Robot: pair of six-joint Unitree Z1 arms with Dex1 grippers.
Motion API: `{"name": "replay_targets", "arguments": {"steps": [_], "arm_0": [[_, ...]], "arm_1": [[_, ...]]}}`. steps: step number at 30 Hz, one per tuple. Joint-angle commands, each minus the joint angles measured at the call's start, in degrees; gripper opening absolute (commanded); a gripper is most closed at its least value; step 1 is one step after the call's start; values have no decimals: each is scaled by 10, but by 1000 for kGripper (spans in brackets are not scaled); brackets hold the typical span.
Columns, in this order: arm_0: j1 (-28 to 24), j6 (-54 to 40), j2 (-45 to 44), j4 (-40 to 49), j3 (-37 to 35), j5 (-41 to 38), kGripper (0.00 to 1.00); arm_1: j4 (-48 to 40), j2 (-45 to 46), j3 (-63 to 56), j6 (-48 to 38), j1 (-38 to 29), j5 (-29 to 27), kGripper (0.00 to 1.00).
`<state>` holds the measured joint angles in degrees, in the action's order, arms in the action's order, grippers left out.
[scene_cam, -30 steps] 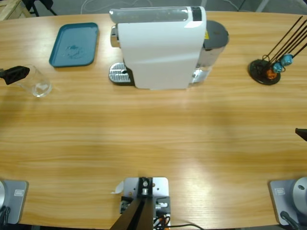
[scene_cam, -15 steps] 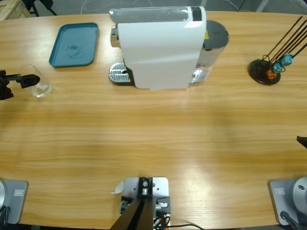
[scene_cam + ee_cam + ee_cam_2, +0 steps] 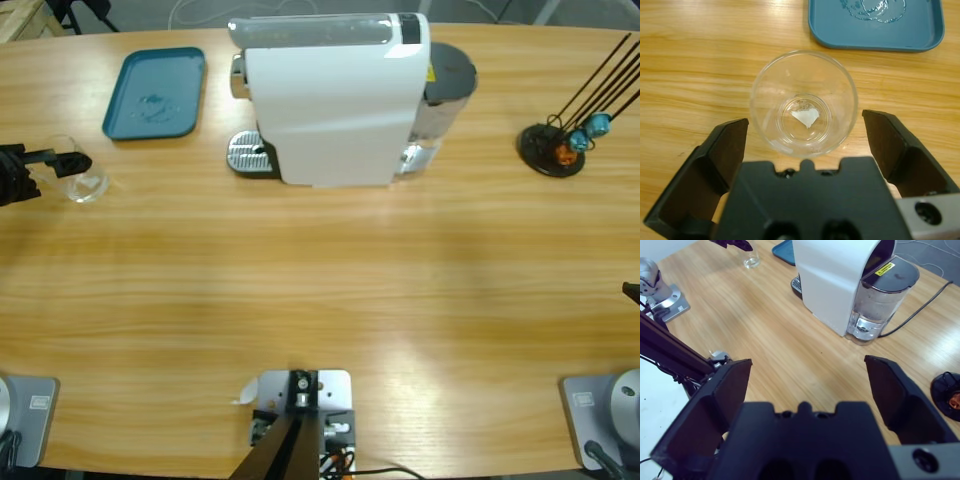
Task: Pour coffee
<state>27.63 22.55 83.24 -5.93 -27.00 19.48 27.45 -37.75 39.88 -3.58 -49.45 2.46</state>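
I see the clear glass (image 3: 803, 104) near the surface's left edge, between my left gripper's (image 3: 805, 137) wide jaws, untouched; right jaws wide too.

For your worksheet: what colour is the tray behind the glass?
Teal blue; the tray shows best in the high view.

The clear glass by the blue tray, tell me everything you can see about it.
The glass is a small, clear, round tumbler standing upright on the wooden table, near the table's left end and just below the blue tray, not touching it. It tapers to a thicker base. Only a trace of liquid shows at the bottom, with a bright glint. The left gripper has its jaws open either side of it, apart from its wall. Nothing else touches it.
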Motion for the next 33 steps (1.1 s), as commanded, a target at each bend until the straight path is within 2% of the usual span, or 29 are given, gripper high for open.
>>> {"name": "replay_targets", "arguments": {"steps": [1,10,11,13,14,16,17,18,19,27,33], "arm_0": [[-18,-9,44,-32,15,-13,1000],[-38,-31,84,-73,14,-38,981],[-39,-33,86,-74,13,-43,916],[-39,-40,88,-78,14,-52,642],[-39,-41,87,-78,14,-55,546],[-39,-44,85,-78,15,-60,412],[-39,-44,84,-78,17,-60,249],[-39,-44,80,-78,19,-61,132],[-39,-45,78,-78,20,-63,99],[-39,-61,70,-78,19,-103,98],[-11,-110,-4,-61,-15,-259,98]], "arm_1": [[-10,9,-26,-7,4,11,995],[-12,9,-28,-10,4,8,991],[-13,8,-28,-10,4,8,991],[-14,6,-28,-10,4,8,989],[-16,4,-29,-10,4,8,987],[-21,2,-32,-10,4,9,984],[-25,0,-34,-10,4,9,982],[-26,0,-35,-10,4,9,982],[-27,0,-35,-10,4,9,982],[-24,16,-35,-13,4,7,982],[-25,13,-33,-13,4,5,982]]}}
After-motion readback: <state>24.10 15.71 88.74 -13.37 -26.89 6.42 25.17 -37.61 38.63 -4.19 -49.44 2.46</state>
